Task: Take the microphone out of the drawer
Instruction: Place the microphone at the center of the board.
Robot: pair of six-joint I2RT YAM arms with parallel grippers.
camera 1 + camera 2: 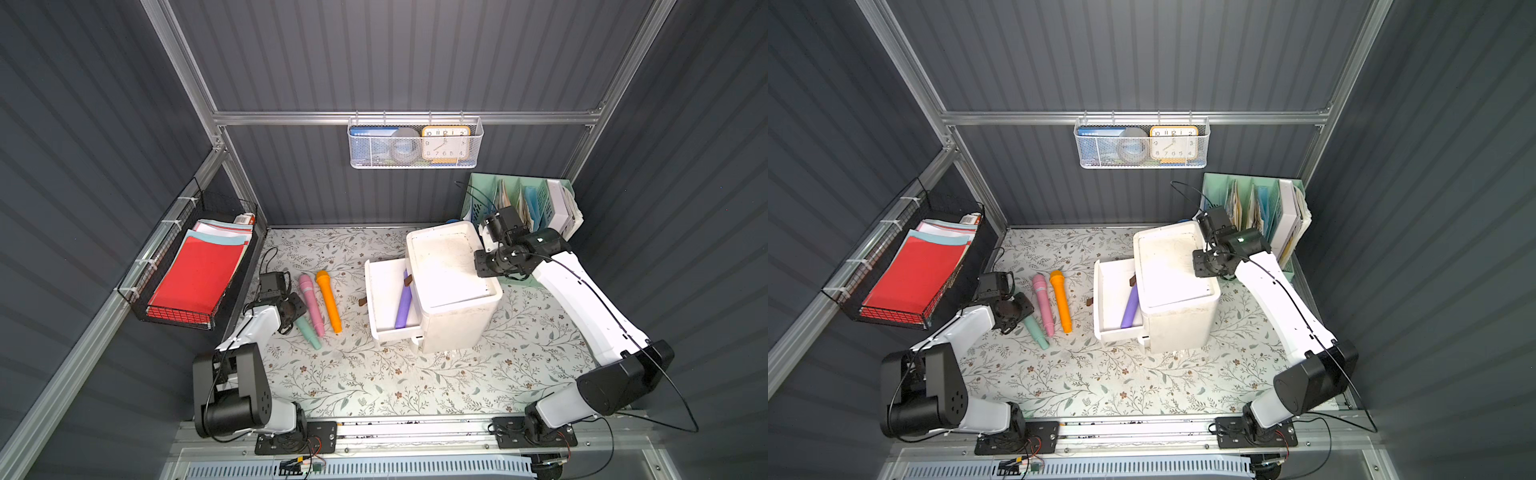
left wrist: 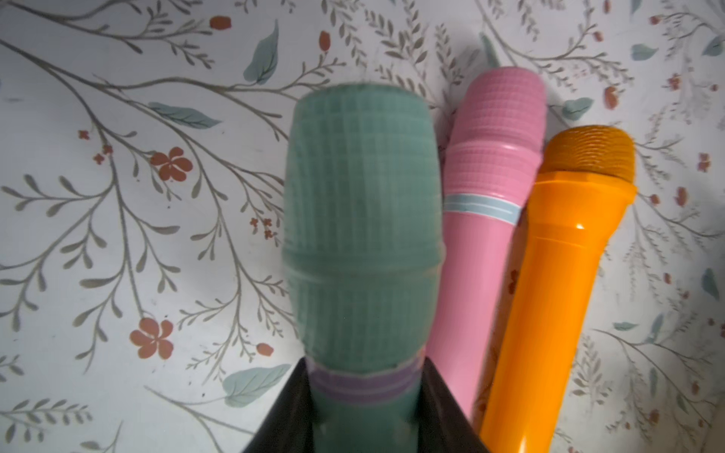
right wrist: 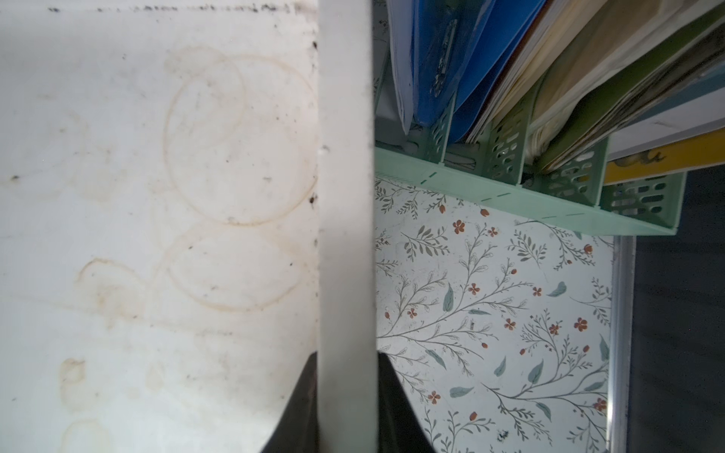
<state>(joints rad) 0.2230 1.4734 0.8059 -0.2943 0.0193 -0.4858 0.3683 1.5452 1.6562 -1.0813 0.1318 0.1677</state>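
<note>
purple mic sitting in the open drawer, left arm gripping the teal one

so the left gripper is clamped round the handle of a teal microphone, just under its head. it's right beside a pink microphone and an orange microphone, which lie side by side on the floral table. can't tell if the teal one is touching the table or a bit off it. the purple microphone lies in the pulled-out drawer of the white drawer unit, along the side nearest the unit's body. the right gripper is pinched tight on the raised rim of the unit's top, on the side by the green file rack.
</note>
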